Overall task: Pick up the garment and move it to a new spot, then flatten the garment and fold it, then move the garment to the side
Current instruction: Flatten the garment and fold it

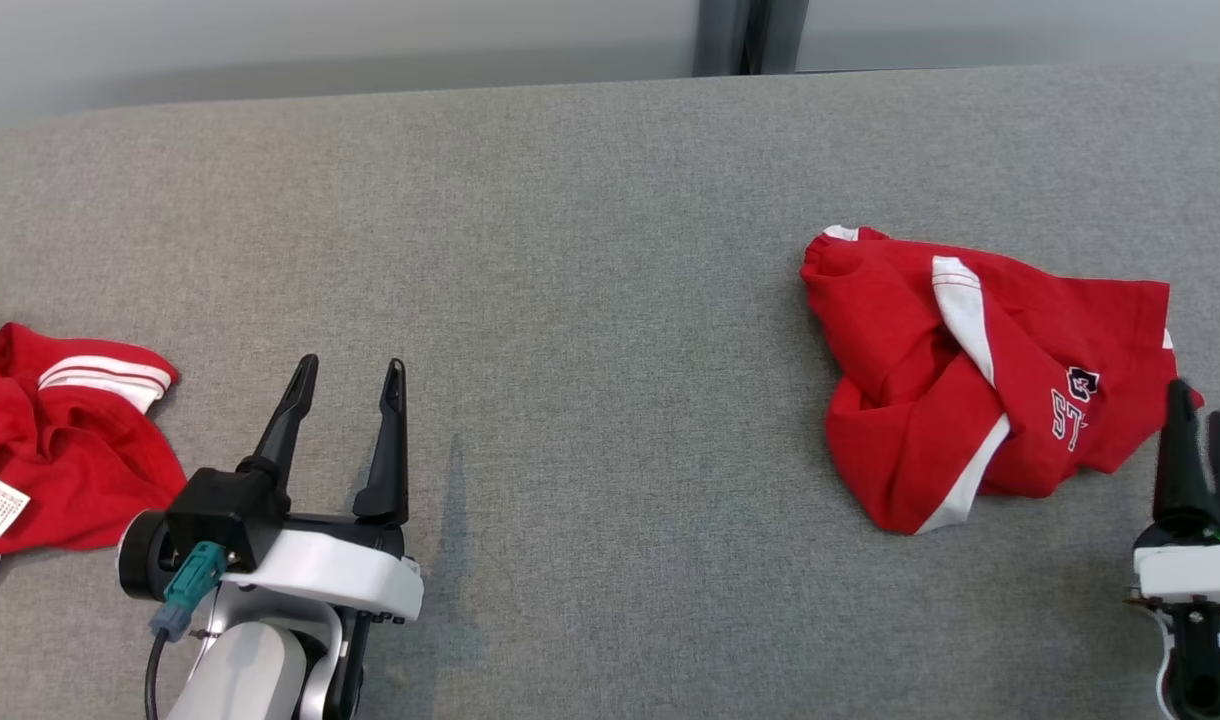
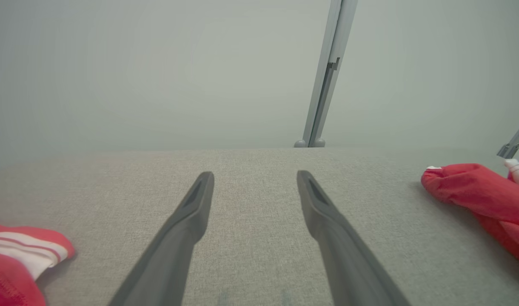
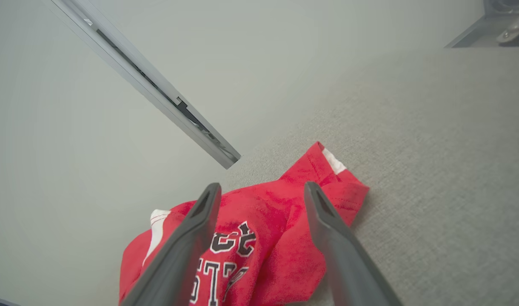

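Right pincer (image 1: 1200,402) spread at near edge of crumpled red garment (image 1: 930,380), left pincer (image 1: 353,363) spread over bare grey tabletop (image 1: 610,300)

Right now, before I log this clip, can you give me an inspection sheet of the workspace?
Surface: grey fabric table, flat.
Job's things: red garment on the right, crumpled, white stripes and lettering showing.
Clutter: second red garment at the left edge, crumpled, white label showing.
Pincers: left pincer open over the table between the two garments; right pincer open, fingers over the right garment's edge, contact cannot be told.
Cables: dark cable from a teal connector at the left wrist.
Surroundings: pale wall and grey post behind the table.
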Available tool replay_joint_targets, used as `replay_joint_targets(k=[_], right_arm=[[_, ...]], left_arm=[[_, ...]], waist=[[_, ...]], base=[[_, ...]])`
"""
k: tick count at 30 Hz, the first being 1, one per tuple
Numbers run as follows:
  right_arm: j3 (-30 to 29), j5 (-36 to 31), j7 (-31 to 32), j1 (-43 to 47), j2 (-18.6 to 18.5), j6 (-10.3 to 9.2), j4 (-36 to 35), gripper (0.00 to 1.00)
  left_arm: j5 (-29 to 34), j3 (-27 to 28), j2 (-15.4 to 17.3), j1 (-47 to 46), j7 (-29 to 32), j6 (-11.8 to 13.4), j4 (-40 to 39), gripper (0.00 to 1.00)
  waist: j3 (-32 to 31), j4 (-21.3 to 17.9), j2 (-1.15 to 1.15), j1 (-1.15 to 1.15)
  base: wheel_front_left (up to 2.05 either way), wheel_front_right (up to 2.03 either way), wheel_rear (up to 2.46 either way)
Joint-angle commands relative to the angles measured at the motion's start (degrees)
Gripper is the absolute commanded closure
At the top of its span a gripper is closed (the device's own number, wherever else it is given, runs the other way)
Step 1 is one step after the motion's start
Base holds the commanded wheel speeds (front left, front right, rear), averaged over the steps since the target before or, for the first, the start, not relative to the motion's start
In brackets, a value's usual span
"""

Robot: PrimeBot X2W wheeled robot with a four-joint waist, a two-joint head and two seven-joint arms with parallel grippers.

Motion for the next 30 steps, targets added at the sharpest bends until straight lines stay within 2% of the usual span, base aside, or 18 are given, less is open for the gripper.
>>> replay_joint_targets(k=[1,7,13,17,25,30], right_arm=[[-0.62,-1.99,-0.39,0.21,0.04,0.05,-0.80,0.00],[-5.43,-20.95,-0.30,2.21,2.54,0.04,-9.16,0.00],[-2.54,-36.20,0.02,4.44,3.40,0.04,-14.10,0.00],[-0.92,-39.91,2.11,6.01,4.33,0.04,-16.00,0.00],[1.03,-42.60,6.54,8.53,5.58,0.04,-17.76,0.00],[0.80,-43.29,7.22,9.35,6.06,0.04,-18.16,0.00]], left_arm=[[-0.35,0.30,0.27,0.27,-0.34,0.30,-0.21,0.00],[-0.41,1.22,1.04,1.60,-0.44,1.36,-1.37,0.00],[-0.72,1.90,1.71,3.47,-0.52,2.52,-2.43,0.00],[-0.76,1.60,1.77,5.07,-0.35,3.02,-2.91,0.00],[-1.01,0.92,1.90,7.29,0.17,3.68,-3.46,0.00],[-0.99,0.80,1.86,7.23,0.19,3.90,-3.56,0.00]], waist=[[-0.24,-0.20,0.00,0.00],[-1.54,-0.82,0.00,0.00],[-3.92,-0.99,0.00,0.00],[-5.62,-0.91,0.00,0.00],[-7.26,-0.30,0.00,0.00],[-7.42,0.08,0.00,0.00]], base=[[0.00,0.00,0.00],[0.00,0.00,0.00],[0.00,0.00,0.00],[0.00,0.00,0.00],[0.00,0.00,0.00],[0.00,0.00,0.00]])
